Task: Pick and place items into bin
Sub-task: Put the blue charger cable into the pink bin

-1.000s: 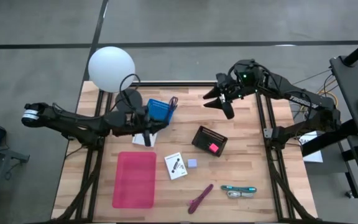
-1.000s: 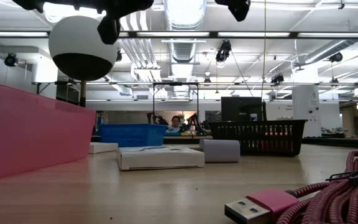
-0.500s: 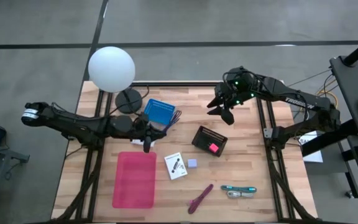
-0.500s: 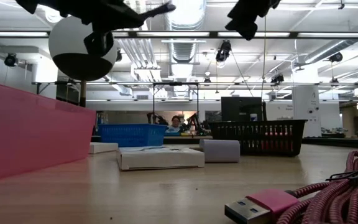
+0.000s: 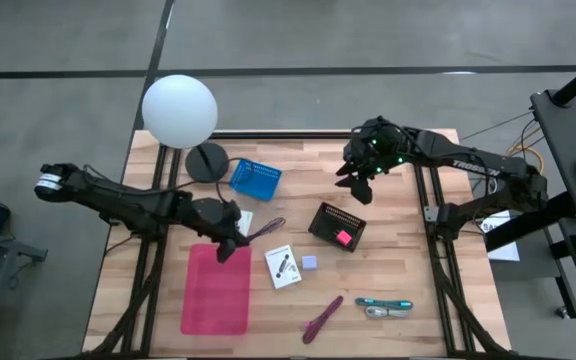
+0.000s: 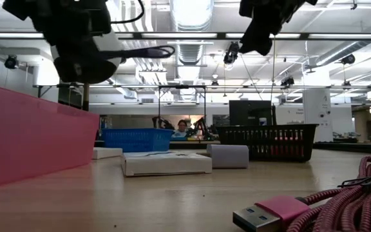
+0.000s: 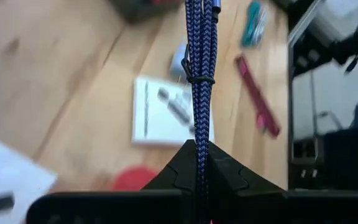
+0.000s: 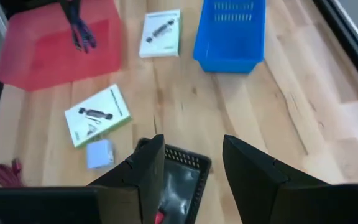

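Observation:
My left gripper (image 5: 234, 243) hangs over the far edge of the pink bin (image 5: 218, 290), shut on a purple braided cable bundle (image 5: 267, 229), which also shows in the left wrist view (image 7: 199, 62). My right gripper (image 5: 361, 185) is open and holds nothing; it hovers above the far end of the black basket (image 8: 178, 167). A white card (image 5: 283, 267), a pale-blue cube (image 5: 310, 263), a magenta cable bundle (image 5: 323, 318) and a teal-handled tool (image 5: 383, 305) lie flat on the table. A pink cube (image 5: 344, 237) sits in the black basket. My left gripper pinches one end of the purple cable bundle (image 7: 197, 134) between its two fingers. The bundle runs out past the fingertips, at an angle to the fingers. It is lifted clear of the table and sticks out about level (image 6: 143, 51) toward the table's right.
A blue basket (image 5: 256, 178) and a lamp with a white globe (image 5: 179, 110) stand near the far edge. A second white card (image 5: 245, 218) lies beside my left gripper. Bare wood lies between the blue basket and the black basket.
My left gripper has moved from beside the blue basket toward the near edge, to the far end of the pink bin, carrying the purple cable away from that basket. My right gripper has come down a little and shifted slightly toward the near edge.

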